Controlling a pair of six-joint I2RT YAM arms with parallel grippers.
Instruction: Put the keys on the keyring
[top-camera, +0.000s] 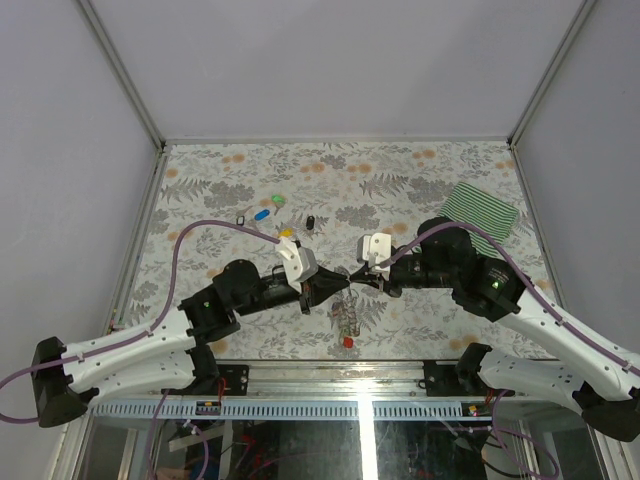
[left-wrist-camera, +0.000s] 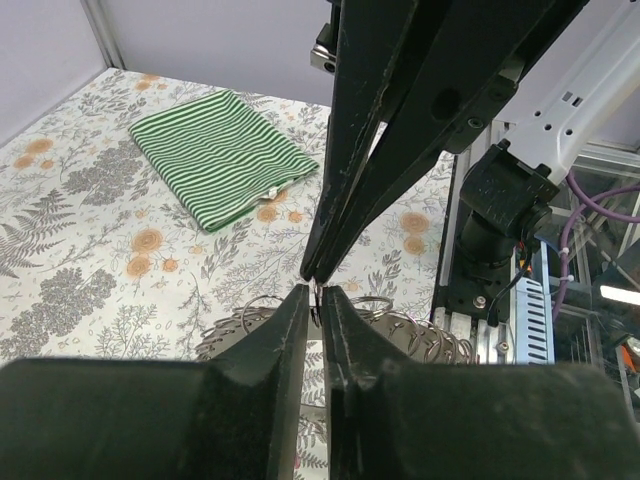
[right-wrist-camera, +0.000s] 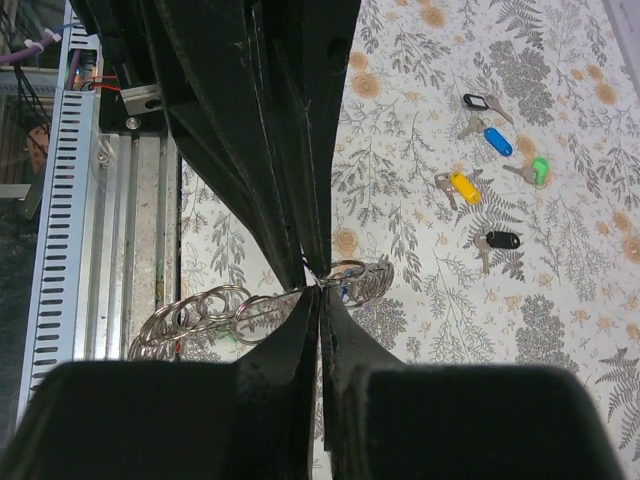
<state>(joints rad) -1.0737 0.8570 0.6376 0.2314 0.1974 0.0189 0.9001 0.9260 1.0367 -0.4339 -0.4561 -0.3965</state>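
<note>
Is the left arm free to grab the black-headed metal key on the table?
Probably not: left gripper is shut on the silver wire keyring, though nothing blocks the black-headed metal key.

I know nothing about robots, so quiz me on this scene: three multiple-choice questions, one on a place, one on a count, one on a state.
1. Where does the cloth lie?
A) at the far right of the table
B) at the near left corner
C) dead centre

2. How many keys lie loose in a group?
A) two
B) five
C) nine

3. How are the left gripper and right gripper?
A) both wide open
B) one open, one shut
C) both shut, tip to tip

Answers:
1 A: the top view shows the cloth by the far right corner.
2 B: the right wrist view shows five separate heads, among them blue, green, yellow and black.
3 C: both wrist views show closed fingers meeting on the keyring.
</note>
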